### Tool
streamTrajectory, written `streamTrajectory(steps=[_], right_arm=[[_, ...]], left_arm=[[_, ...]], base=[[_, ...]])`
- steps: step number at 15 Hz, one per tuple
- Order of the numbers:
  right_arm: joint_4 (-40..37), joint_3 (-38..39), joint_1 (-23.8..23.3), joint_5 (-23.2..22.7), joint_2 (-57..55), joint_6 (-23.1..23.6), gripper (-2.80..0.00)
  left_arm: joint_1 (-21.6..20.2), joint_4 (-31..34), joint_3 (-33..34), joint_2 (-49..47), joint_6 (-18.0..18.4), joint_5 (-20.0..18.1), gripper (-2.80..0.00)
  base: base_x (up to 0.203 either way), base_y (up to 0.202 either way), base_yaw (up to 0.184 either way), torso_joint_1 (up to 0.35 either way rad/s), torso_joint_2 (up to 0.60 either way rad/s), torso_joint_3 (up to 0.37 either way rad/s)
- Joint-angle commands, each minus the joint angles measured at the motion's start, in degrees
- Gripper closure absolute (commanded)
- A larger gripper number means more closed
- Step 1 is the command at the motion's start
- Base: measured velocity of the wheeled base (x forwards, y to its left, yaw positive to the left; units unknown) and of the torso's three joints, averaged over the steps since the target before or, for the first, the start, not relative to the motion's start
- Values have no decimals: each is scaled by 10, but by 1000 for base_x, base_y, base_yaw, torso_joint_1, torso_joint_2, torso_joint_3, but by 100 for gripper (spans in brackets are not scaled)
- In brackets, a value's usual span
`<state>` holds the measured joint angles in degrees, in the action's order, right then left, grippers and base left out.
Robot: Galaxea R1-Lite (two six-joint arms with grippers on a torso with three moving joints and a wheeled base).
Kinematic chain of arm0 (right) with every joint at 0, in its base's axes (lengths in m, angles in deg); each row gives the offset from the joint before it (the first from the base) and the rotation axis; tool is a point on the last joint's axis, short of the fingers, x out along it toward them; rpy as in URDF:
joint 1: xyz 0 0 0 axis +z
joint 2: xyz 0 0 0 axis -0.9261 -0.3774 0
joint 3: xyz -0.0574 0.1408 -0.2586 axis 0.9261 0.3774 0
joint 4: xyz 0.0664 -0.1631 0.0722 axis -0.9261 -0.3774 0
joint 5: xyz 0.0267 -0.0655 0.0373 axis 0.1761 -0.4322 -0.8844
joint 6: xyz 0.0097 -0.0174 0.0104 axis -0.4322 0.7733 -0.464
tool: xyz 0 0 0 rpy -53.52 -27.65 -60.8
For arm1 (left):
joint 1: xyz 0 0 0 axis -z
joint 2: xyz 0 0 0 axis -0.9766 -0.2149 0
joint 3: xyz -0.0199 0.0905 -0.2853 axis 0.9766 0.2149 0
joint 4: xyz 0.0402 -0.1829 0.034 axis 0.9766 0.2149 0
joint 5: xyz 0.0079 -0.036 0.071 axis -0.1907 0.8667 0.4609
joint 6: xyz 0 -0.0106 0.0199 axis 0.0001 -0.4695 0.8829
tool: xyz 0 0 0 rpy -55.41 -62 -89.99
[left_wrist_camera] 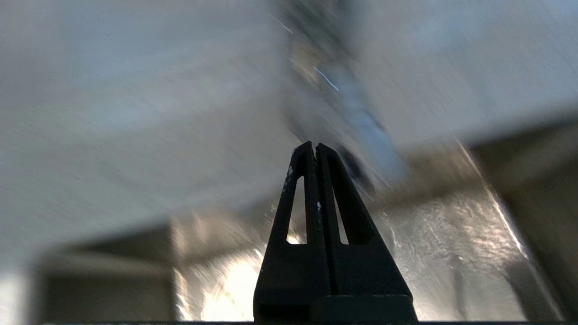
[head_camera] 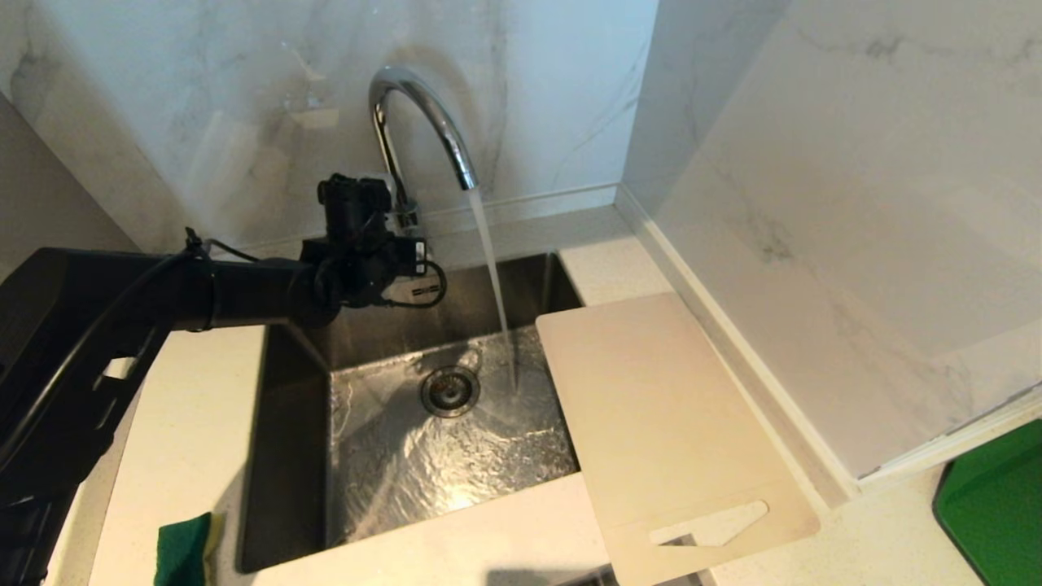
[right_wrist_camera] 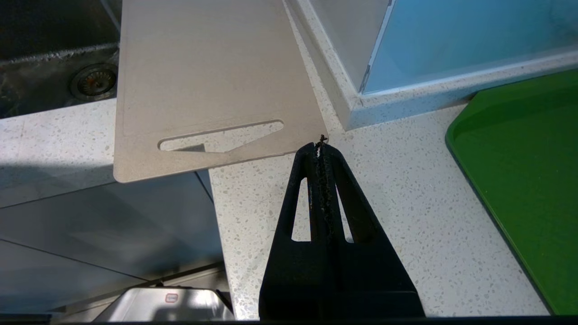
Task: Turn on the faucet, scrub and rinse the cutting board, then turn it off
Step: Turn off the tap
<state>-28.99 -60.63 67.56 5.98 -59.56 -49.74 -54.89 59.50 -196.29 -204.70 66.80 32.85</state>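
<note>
Water pours from the arched spout of the chrome faucet (head_camera: 423, 114) into the sink. My left gripper (head_camera: 358, 199) is raised beside the faucet's base at the sink's back left. In the left wrist view the left gripper (left_wrist_camera: 314, 145) is shut and empty, with the blurred faucet (left_wrist_camera: 356, 117) just beyond its tips. The off-white cutting board (head_camera: 659, 407) lies flat on the counter right of the sink, overhanging the basin's right edge. My right gripper (right_wrist_camera: 319, 146) is shut and empty, hovering over the counter beside the slot-handle corner of the cutting board (right_wrist_camera: 203, 76).
The steel sink (head_camera: 293, 423) has a wet floor and a round drain (head_camera: 449, 391). A green sponge (head_camera: 183, 549) lies on the counter at the front left. A green tray (head_camera: 993, 505) sits at the far right. Marble walls close the back and right.
</note>
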Motion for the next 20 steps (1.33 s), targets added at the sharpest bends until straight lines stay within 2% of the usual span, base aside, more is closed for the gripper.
streamTrajectory(steps=[1,4,8,16,18,20], right_arm=[[0,0,0,0,1,0,0],[0,0,0,0,0,0,0],[-1,0,0,0,0,0,0],[-1,0,0,0,0,1,0],[-1,0,0,0,0,1,0],[-1,-1,0,0,0,1,0]], left_arm=[[-10,-41,0,-8,31,11,0],[-22,-93,0,-22,70,19,0],[-21,-93,-5,-16,68,19,0],[-1,-93,1,49,54,42,0],[2,-78,21,66,54,43,0],[10,1,41,94,41,39,0]], base=[[0,0,0,0,0,0],[0,0,0,0,0,0],[0,0,0,0,0,0],[0,0,0,0,0,0],[0,0,0,0,0,0],[0,0,0,0,0,0]])
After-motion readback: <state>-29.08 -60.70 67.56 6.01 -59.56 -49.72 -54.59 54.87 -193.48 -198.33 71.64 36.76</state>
